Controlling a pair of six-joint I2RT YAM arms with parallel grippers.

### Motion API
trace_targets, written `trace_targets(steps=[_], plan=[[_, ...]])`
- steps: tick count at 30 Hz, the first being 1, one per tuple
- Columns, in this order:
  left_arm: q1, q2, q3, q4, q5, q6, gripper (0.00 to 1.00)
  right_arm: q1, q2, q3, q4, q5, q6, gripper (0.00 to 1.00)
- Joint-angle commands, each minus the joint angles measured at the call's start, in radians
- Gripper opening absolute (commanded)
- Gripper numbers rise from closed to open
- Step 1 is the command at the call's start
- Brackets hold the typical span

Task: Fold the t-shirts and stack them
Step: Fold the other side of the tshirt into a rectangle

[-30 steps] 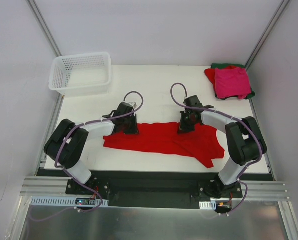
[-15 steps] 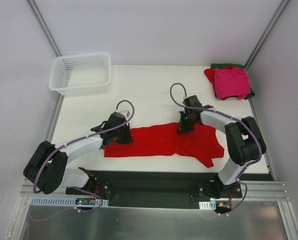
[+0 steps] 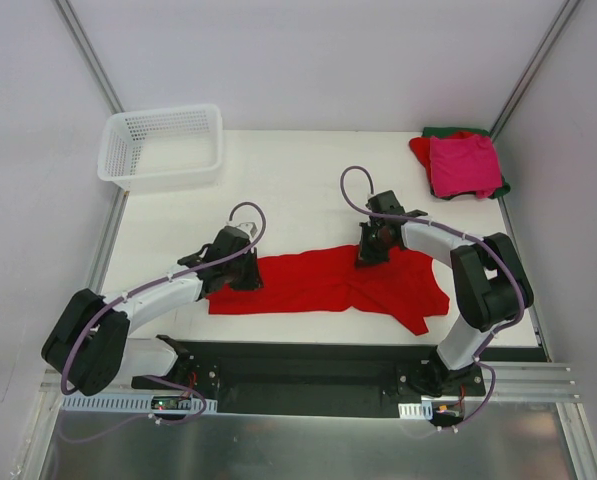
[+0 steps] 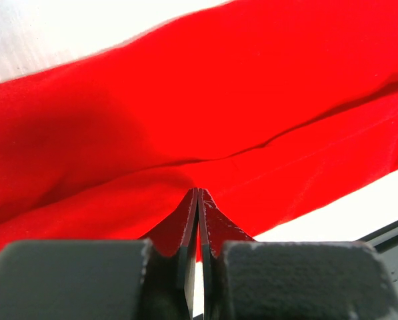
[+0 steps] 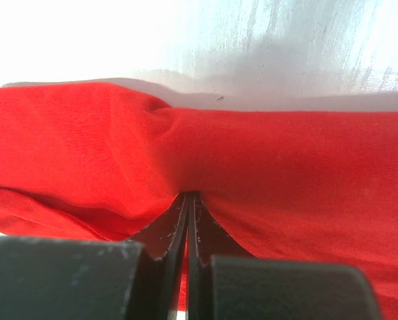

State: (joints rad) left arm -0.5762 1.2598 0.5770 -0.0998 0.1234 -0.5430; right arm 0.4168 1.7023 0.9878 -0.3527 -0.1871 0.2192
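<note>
A bright red t-shirt [image 3: 328, 280] lies as a long band across the front middle of the table, one sleeve pointing to the near right. My left gripper [image 3: 248, 282] is shut on the cloth in the left part of the band, in from its far edge. The left wrist view shows its tips [image 4: 198, 193] pinching red t-shirt fabric [image 4: 185, 100]. My right gripper [image 3: 367, 259] is shut on the cloth right of centre, in from the far edge. Its tips [image 5: 188, 197] nip red t-shirt fabric [image 5: 285, 167]. At the back right corner a magenta-pink t-shirt [image 3: 464, 165] lies folded on a red one [image 3: 419, 150] and a dark green one [image 3: 440, 131].
A white mesh basket [image 3: 158, 176] stands at the back left corner of the table. Grey frame rails run along the table's left and right sides, and a black base bar [image 3: 298, 365] lies along the near edge.
My left gripper has moved toward the near edge and slightly left, taking the left part of the band with it. The right arm has not moved.
</note>
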Motion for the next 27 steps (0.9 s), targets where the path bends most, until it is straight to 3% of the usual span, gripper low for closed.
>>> trace_targets(steps=[1,20,27], plan=[[-0.007,-0.028,0.017,-0.011,-0.011,0.014,0.0,0.008,0.008,0.031,-0.009,0.012,-0.007,0.01],[-0.007,0.127,0.08,0.058,0.001,0.034,0.0,0.011,0.016,0.028,-0.008,0.014,-0.006,0.01],[-0.007,0.109,0.075,0.064,0.028,0.029,0.0,0.011,0.017,0.029,-0.008,0.014,-0.009,0.01]])
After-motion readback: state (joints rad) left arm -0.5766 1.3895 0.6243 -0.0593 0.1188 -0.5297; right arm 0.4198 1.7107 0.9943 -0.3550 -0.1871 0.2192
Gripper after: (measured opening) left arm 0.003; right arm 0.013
